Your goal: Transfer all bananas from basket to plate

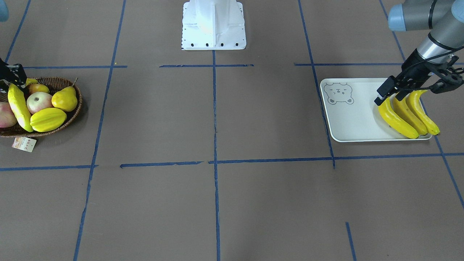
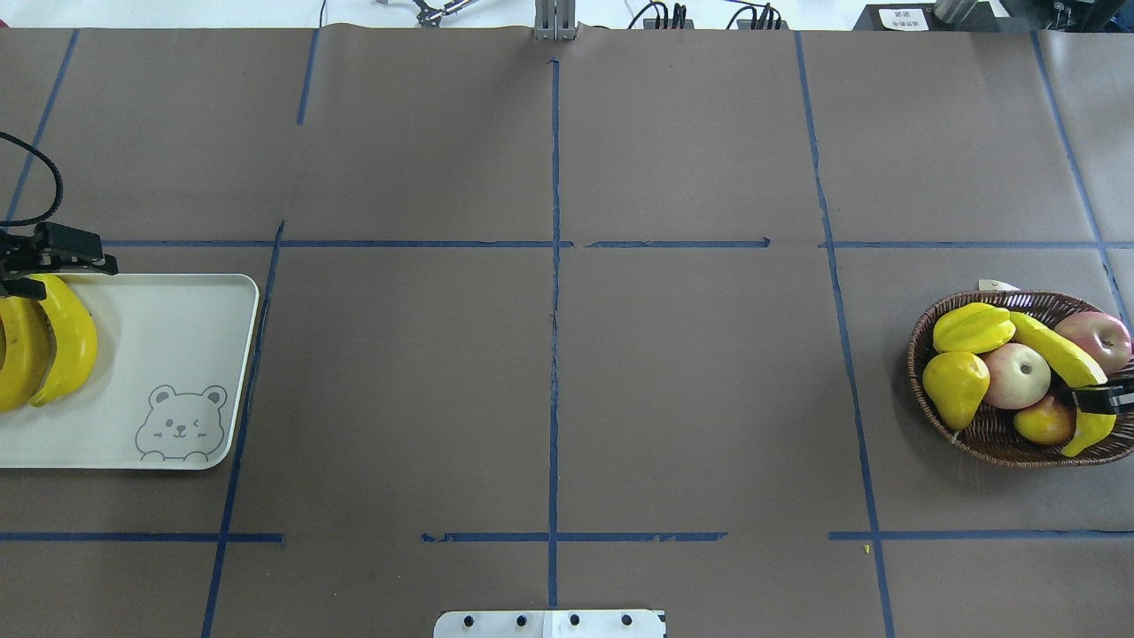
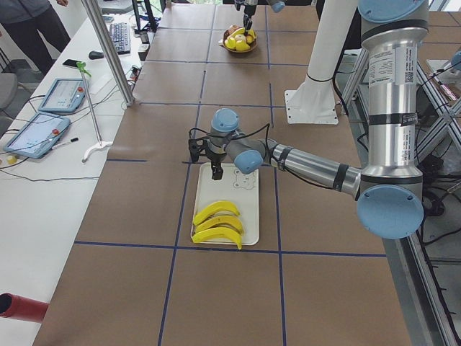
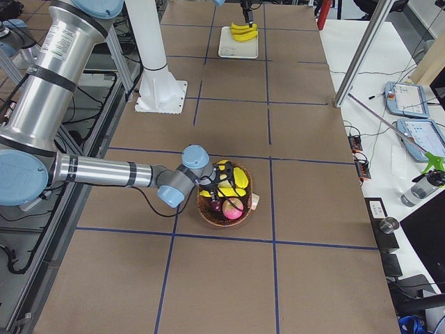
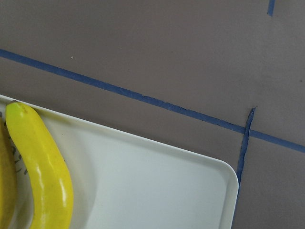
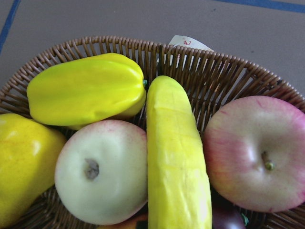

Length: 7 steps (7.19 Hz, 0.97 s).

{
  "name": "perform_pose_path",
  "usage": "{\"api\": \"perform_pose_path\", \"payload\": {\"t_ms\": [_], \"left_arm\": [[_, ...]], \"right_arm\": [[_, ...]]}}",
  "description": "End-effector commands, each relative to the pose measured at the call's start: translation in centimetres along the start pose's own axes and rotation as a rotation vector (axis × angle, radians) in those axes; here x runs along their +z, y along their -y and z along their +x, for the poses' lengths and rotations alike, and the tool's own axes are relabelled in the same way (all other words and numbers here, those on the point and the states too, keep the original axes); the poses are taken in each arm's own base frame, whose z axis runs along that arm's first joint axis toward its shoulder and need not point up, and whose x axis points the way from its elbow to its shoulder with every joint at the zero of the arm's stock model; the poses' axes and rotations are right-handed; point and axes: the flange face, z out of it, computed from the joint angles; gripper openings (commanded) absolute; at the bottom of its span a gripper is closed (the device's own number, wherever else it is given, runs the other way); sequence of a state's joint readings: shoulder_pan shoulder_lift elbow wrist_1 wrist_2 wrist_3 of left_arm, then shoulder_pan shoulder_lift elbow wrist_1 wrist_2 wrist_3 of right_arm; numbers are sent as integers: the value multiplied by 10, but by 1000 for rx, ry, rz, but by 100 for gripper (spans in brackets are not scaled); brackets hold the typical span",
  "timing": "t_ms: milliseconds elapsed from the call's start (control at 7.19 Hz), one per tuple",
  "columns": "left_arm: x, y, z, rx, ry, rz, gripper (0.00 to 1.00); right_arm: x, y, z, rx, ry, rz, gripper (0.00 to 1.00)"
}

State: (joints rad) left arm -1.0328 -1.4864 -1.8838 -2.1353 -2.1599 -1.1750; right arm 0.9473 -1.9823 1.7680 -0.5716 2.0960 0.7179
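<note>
My right gripper (image 2: pixel 1103 399) sits across the near end of the last banana (image 2: pixel 1054 350). That banana lies in the basket (image 2: pixel 992 447) at the table's 3 o'clock in the overhead view, wedged between a pale apple (image 2: pixel 1019 374) at its 8 o'clock and a red apple (image 2: pixel 1103 338) at its 2 o'clock. I judge I should pinch across its width and lift straight up, so neither apple rolls. I cannot tell whether my fingers are pressed on it: the frame edge cuts them off and the wrist view shows none. My left gripper (image 1: pixel 394 92) hangs over the ends of three bananas (image 1: pixel 407 114) on the plate (image 2: pixel 133 337) at 9 o'clock, and it is fully open.
</note>
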Motion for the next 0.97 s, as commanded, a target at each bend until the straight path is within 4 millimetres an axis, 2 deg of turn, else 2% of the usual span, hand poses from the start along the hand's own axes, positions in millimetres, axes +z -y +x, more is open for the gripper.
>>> {"api": "perform_pose_path", "payload": {"t_ms": [0,278,417,834], "left_arm": [[2,-1,0,2,0,-3,100],[2,-5,6,21,-18,-6,100],[2,-6,7,26,-25,-4,100],[1,-7,11,34,-32,-6,100]], "right_arm": [[-24,8,10,28,-6,52,4],[-37,15,8,42,30,56,3],[-40,20,0,40,32,50,2],[-85,54,-69,69,-2,2,2]]}}
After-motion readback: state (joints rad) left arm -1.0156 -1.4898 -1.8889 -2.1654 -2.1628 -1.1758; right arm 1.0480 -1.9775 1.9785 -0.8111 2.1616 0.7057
